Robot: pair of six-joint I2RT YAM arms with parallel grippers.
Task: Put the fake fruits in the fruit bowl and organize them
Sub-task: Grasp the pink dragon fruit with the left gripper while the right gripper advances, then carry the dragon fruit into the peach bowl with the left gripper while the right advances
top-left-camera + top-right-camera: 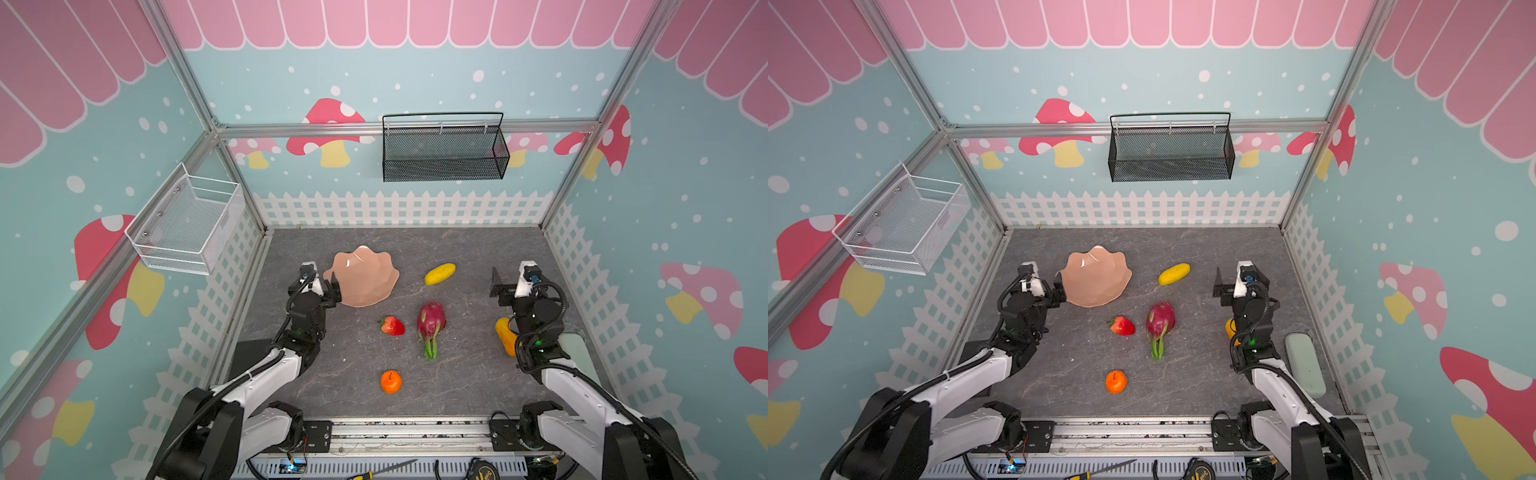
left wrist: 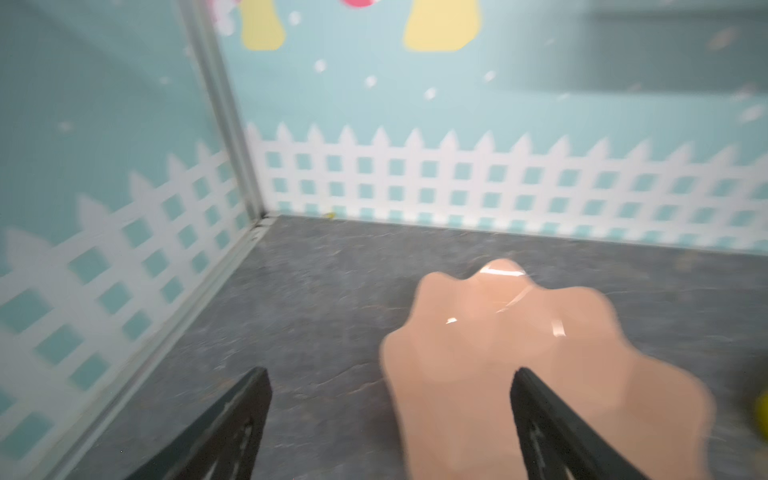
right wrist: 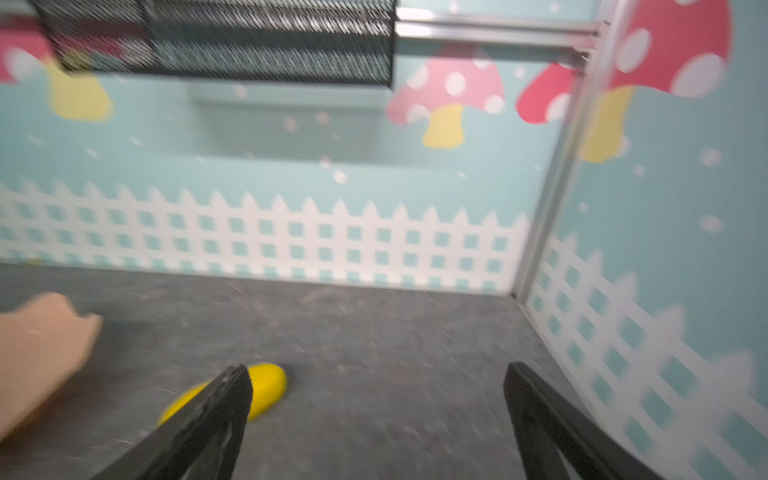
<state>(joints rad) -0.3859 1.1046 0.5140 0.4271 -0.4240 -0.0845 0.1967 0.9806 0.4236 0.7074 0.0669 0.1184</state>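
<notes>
**Task barely begun: fruit bowl (image 1: 365,276) empty, no fruit placed.**
Dragon fruit (image 1: 431,322), strawberry (image 1: 392,326), orange (image 1: 391,382), yellow fruit (image 1: 439,274) and orange-yellow fruit (image 1: 505,336) lie on the table (image 1: 457,374); left hand (image 2: 390,376), jaws apart, hovers high by the bowl's left side; right hand (image 3: 376,370) gapes empty.

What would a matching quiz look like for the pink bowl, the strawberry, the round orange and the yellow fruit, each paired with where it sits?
Things:
1. fruit bowl
2. strawberry
3. round orange
4. yellow oblong fruit

Places:
A. nearest the front edge of the table
B. right beside the open left pincer
C. just left of the dragon fruit in both top views
D. right of the fruit bowl, farthest back of the fruits

Pairs: 1-B, 2-C, 3-A, 4-D.
</notes>
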